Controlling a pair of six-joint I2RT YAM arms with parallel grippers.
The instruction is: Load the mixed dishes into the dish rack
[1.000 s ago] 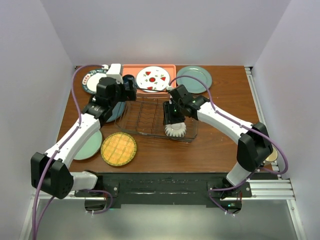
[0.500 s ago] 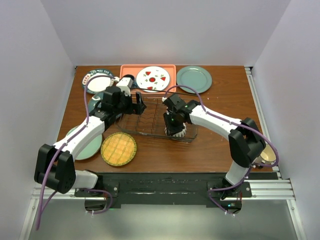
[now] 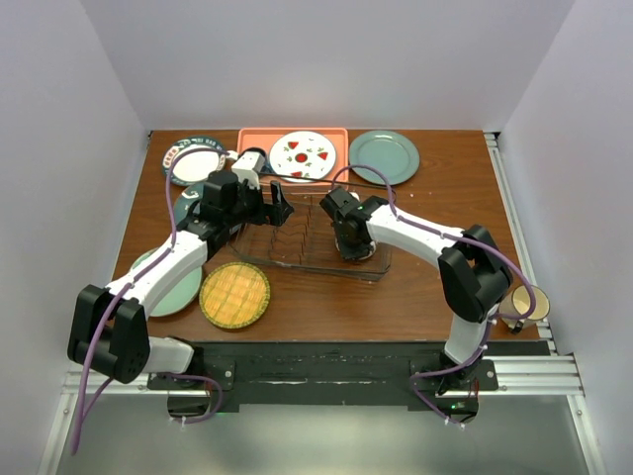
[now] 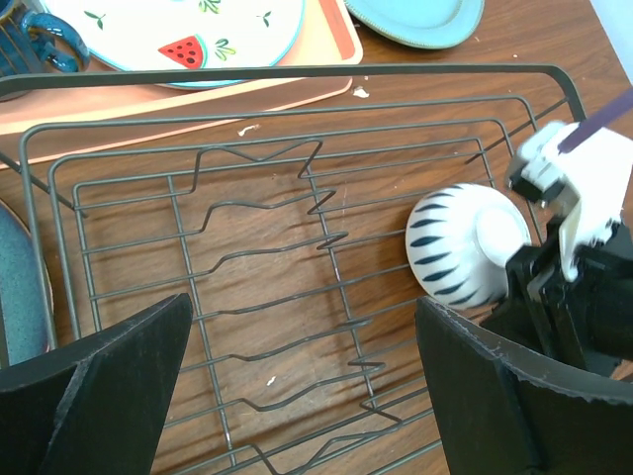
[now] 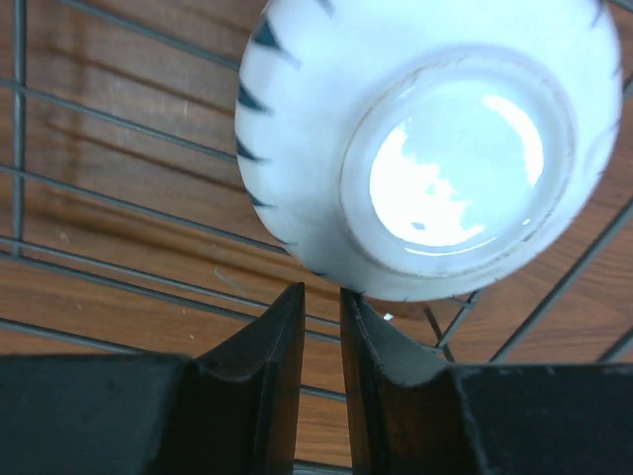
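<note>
**Glazed ribbed bowl (image 4: 463,242) with a gripper at its edge in the dish rack (image 4: 297,71)**

White with dark teal streaks, the ribbed bowl lay upside down at the right end of the dish rack, its foot facing the right wrist camera. The right gripper (image 5: 322,297) had its jaws drawn narrow at the bowl's lower edge, with no part of the thin wall between them. The left gripper (image 4: 303,307) hung over the rack's left half, jaws spread wide and holding nothing.

The bowl looked light, stiff and brittle, and its shiny glaze seemed likely to slide between hard pads. Its round belly would probably roll on the wires. The rim was judged the best hold, with one finger inside and one outside, since the belly looked too broad and slick. A knock against the metal could chip it.
</note>
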